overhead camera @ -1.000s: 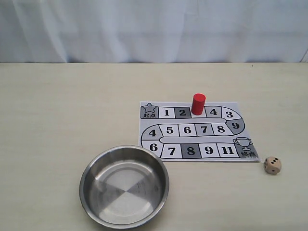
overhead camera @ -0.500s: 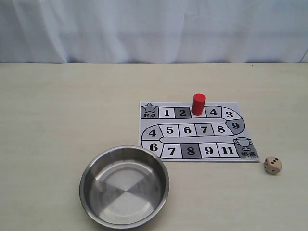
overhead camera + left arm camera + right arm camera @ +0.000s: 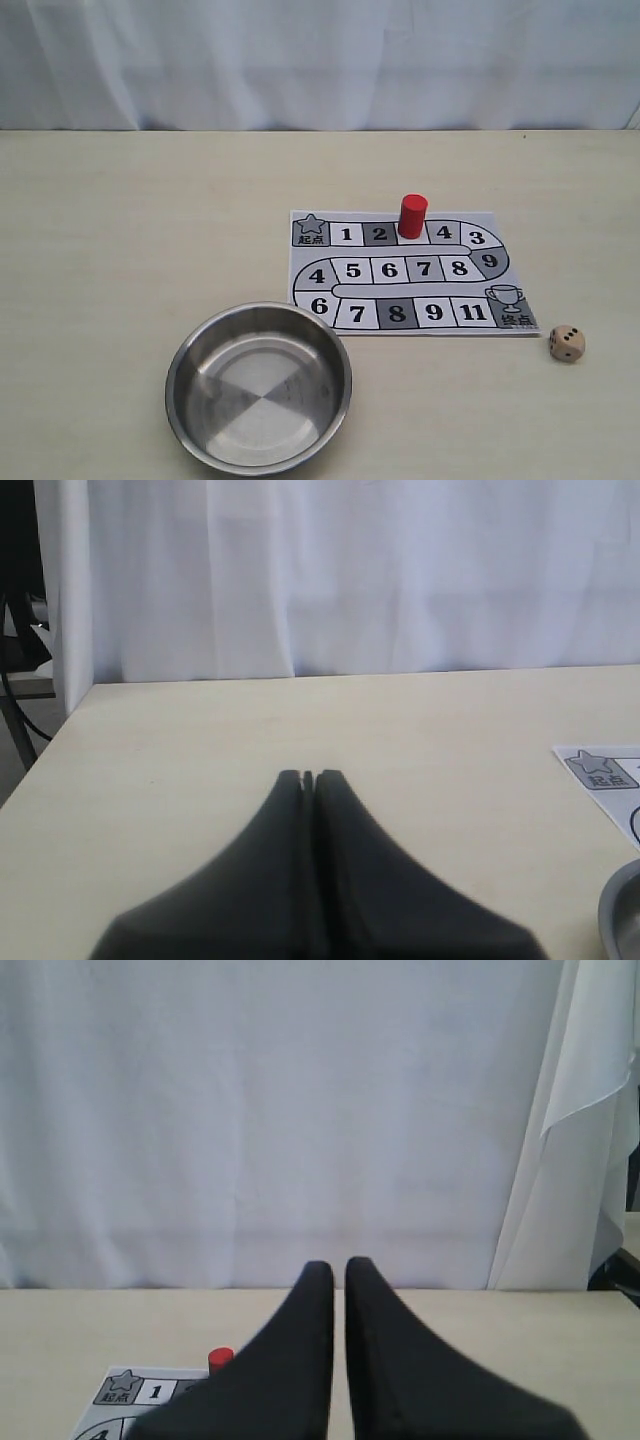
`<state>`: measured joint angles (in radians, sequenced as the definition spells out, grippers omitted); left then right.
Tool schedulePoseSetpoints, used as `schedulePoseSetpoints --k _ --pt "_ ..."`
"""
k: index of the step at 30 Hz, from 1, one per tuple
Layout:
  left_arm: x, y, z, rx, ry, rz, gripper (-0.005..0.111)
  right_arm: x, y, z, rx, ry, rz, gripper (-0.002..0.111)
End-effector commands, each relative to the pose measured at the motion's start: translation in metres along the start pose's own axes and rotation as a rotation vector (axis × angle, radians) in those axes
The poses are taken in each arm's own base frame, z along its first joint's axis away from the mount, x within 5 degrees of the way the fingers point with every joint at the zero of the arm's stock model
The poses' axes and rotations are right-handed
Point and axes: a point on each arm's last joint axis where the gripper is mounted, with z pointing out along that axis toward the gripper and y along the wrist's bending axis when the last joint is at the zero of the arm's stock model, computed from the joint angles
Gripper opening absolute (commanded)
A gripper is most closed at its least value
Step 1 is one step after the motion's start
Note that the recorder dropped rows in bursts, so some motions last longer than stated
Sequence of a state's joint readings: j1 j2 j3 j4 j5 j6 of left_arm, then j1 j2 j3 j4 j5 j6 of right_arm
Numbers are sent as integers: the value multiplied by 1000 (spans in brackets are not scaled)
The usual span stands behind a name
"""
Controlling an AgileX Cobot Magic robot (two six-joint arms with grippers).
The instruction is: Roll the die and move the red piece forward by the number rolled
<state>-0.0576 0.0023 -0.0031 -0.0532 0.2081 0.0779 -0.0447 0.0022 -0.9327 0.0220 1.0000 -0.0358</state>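
While my left claw (image 3: 308, 777) and right claw (image 3: 339, 1265) sit closed, gripping nothing, the red piece (image 3: 220, 1358) stands beyond the right one — the die (image 3: 567, 343) touches neither claw.

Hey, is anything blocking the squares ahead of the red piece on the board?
Nothing visible does. The red piece stands alone on the board, between squares 2 and 4. The die lies on the table off the board's corner, and the metal bowl is outside the track too.

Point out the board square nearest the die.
The trophy square, at the board's corner after 11; the die lies off the board beside it.
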Motion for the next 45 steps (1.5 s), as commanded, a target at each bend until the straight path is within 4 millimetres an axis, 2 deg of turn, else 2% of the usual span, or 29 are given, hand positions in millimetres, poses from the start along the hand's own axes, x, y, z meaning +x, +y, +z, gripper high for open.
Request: schedulePoseSetpoints --k 1,6,13,18,22,25,28,33,36,38,40,45 --pt "0 0 0 1 -11 -1 0 4 0 3 2 19 -24 4" --pt "0 0 0 1 -11 -1 0 10 -1 17 7 -8 -43 4" --pt "0 0 0 1 -11 -1 0 30 -1 50 12 -64 -34 4" --pt "0 0 0 1 -11 -1 0 77 -1 93 17 -107 -32 4" --pt "0 0 0 1 -11 -1 0 110 -1 112 20 -131 -32 4" --pt "0 0 0 1 -11 -1 0 133 -1 121 20 -102 -31 4" --pt "0 0 0 1 -11 -1 0 138 -1 123 24 -167 -32 4" --pt "0 0 0 1 -11 -1 0 154 0 127 22 -119 -31 4" --pt "0 0 0 1 -11 -1 0 181 0 131 19 -40 -31 4" --pt "0 0 0 1 -11 -1 0 181 0 131 19 -30 -30 4" --pt "0 0 0 1 -11 -1 0 190 1 131 14 66 -30 4" --pt "0 0 0 1 -11 -1 0 192 1 131 13 86 -29 4"
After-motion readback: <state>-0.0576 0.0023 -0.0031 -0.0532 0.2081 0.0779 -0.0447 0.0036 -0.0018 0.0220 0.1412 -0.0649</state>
